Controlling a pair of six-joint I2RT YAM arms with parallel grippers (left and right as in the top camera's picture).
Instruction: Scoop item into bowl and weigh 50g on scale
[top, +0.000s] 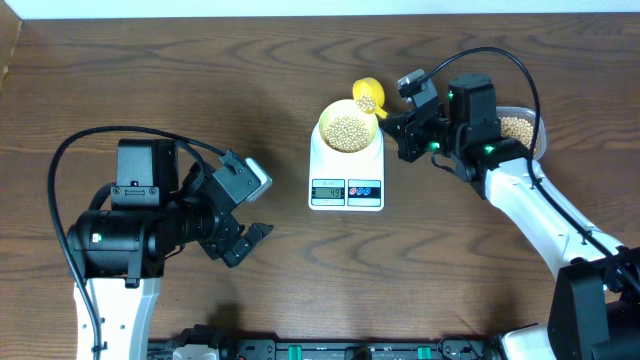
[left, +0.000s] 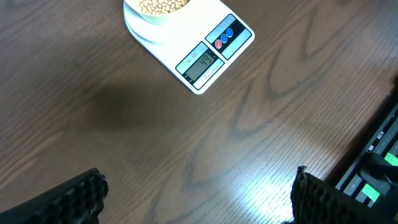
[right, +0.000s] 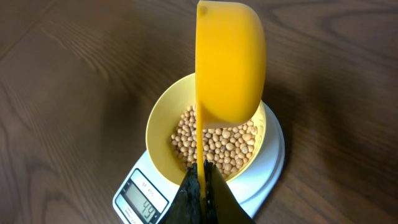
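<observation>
1. Bench (top: 200, 80): dark wood-grain surface that carries all items. The scale (top: 346, 170) stands near its middle and serves as the reference below.
2. Left claw (left: 196, 202): well apart from the scale, on the side of the scale's left edge. Fingers are spread wide and hold nothing.
3. Right claw (right: 202, 190): just beside the scale's right rear corner. Fingers are pressed together, pinching the thin handle of the scoop (right: 233, 62).
4. Tub (top: 540, 120): clear plastic, right of the scale, partly hidden behind the right arm. It holds tan beans.
5. Scale: white, rectangular, with a round platform at the rear and the display at the front. The display reads "49". The small print above the digits is too fine to read. One red and two blue buttons sit beside the display.
6. Bowl (right: 158, 118): pale yellow, seated on the scale's platform.
7. Scoop: bright yellow, turned on edge above the bowl's far rim, handle running down to the right claw.
8. Beans (right: 217, 146): small, round, tan. They cover the bottom of the bowl.
</observation>
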